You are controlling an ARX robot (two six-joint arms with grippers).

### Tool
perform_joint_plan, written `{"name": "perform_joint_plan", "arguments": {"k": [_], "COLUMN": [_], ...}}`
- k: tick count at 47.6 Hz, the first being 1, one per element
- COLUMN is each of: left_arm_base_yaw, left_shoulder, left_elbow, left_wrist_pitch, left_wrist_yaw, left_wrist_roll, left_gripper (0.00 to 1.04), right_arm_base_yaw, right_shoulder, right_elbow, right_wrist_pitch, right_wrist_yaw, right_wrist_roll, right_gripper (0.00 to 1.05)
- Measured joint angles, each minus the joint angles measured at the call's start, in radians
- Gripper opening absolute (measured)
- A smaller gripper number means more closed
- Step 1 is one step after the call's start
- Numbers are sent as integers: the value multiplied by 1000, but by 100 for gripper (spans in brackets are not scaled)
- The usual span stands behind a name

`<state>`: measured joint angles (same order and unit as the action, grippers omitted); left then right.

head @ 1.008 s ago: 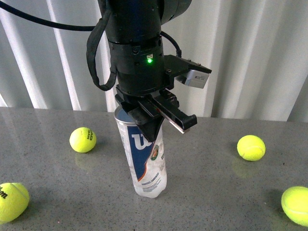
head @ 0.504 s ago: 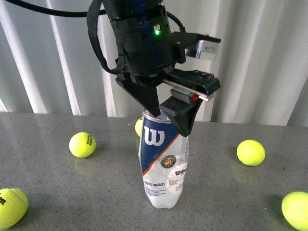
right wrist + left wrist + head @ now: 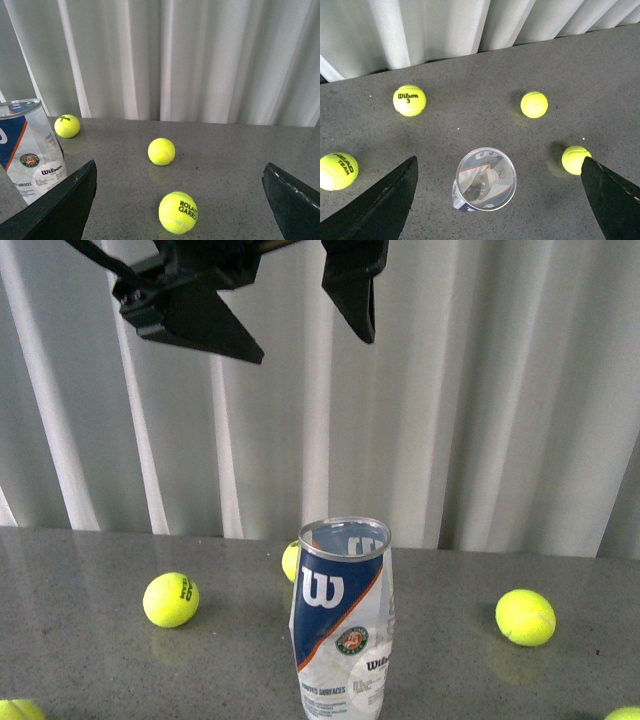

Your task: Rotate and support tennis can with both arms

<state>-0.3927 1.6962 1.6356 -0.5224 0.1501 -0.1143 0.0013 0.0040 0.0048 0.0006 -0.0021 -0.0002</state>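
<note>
One "Wilson" label on upright tennis can (image 3: 341,625)

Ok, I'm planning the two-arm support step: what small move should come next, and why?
Probably bring the right hand in toward the tennis can: it stands upright and untouched, the left hand hangs open well above its rim, and the right wrist view shows open fingers with the can off to one side.

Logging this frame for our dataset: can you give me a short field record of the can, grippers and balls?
tennis can: upright on the grey table, lid off, ungripped
left gripper: open, high above the can, looking down into it
right gripper: open, beside the can, empty
tennis balls: loose around the can, e.g.
backdrop: white curtain
</note>
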Motion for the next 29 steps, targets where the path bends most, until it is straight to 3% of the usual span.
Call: {"name": "perform_joint_plan", "arguments": {"k": [2, 3, 5, 8, 12, 16, 27, 29], "left_arm_base_yaw": [-2, -8, -10, 5, 48, 87, 173, 180], "left_shoulder": [0, -11, -63, -172, -283, -365, -502, -520], "left_elbow": [-10, -47, -207, -474, -680, -821, -1123, -1151], "left_wrist_pitch": [9, 77, 370, 754, 983, 1087, 1189, 1197], "left_wrist_yaw": [-18, -77, -296, -468, -466, -444, -370, -356], "left_wrist_roll": [-5, 6, 46, 80, 93, 97, 103, 103], "left_gripper": [98, 95, 85, 71, 56, 43, 6, 4], "right_arm_base_yaw": [0, 0, 0, 0, 0, 0, 0, 0], "right_shoulder": [0, 0, 0, 0, 0, 0, 0, 0], "right_elbow": [0, 0, 0, 0, 0, 0, 0, 0], "right_wrist_pitch": [0, 0, 0, 0, 0, 0, 0, 0], "right_wrist_yaw": [0, 0, 0, 1, 4, 3, 0, 0], "right_wrist_roll": [0, 0, 0, 0, 0, 0, 0, 0], "right_gripper": [98, 98, 98, 98, 98, 98, 98, 98]}}
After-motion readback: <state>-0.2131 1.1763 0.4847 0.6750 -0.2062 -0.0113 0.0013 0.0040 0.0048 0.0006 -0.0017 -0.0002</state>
